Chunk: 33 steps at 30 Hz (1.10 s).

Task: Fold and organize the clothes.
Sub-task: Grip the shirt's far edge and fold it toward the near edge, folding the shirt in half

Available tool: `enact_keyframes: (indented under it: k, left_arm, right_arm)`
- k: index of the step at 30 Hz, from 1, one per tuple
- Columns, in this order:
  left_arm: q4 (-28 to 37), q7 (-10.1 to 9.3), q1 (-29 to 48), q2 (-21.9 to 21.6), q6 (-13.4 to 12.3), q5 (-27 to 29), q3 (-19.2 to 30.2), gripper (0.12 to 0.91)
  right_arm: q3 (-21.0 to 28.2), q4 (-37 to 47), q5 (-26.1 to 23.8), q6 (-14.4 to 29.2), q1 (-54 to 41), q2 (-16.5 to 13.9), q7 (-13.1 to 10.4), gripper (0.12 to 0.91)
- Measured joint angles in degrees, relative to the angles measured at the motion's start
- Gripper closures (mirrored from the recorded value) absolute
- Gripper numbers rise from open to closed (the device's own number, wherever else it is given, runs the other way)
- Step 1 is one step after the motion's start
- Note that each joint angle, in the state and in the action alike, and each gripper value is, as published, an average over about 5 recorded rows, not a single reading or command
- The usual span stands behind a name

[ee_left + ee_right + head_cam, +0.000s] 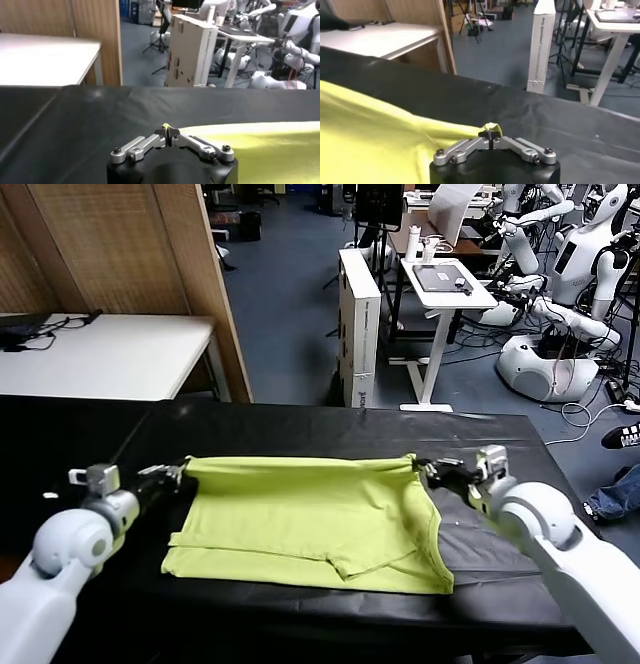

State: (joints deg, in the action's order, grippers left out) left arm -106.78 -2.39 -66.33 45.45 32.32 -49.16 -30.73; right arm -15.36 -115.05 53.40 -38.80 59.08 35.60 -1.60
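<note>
Left end effector (178,474) and right end effector (428,469) are each pinching the T-shirt (310,524)'s far corners tight above the worktop (300,424), mid-fold, probably needing an even carry toward the near hem.

Desk (300,424) has a black cloth covering across its whole top. Beyond its far left corner: white rectangular side table (110,354) with dark cables near its far left edge, wooden slatted partition panel (120,244) standing behind it. Beyond the far edge, middle: tall white cardboard box (358,324) upright on blue-grey floor (290,304). Beside the box, a white standing pedestal table (445,294) carrying a dark flat tablet-like slab (442,278). White humanoid robots (560,284) parked past the far right corner.
</note>
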Motion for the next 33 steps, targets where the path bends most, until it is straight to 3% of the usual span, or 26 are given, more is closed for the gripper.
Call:
enact_keyframes:
  k: [11,25,29,33]
  left_arm:
    - [-7.3,-0.61,-12.4,-0.8,0.4,2.3,-4.8,0.868]
    - [-10.7,-0.39,-23.0,1.1,0.8,3.5,-9.8,0.883]
    - [-11.0,-0.98,-23.8,1.8,2.7,3.7,-9.9,0.84]
    - [-11.9,-2.13,-24.4,2.5,4.3,3.7,-10.2,0.638]
  right_arm:
    - [-0.9,-6.0,1.0,-2.2,9.3,-6.1,-0.8,0.886]
    - [0.3,-7.2,0.5,-3.3,11.7,-6.5,-1.9,0.885]
    - [-0.8,-8.1,1.2,-3.4,12.1,-6.5,-2.1,0.76]
    - [-2.3,-9.4,2.0,-3.4,12.3,-6.6,-2.3,0.502]
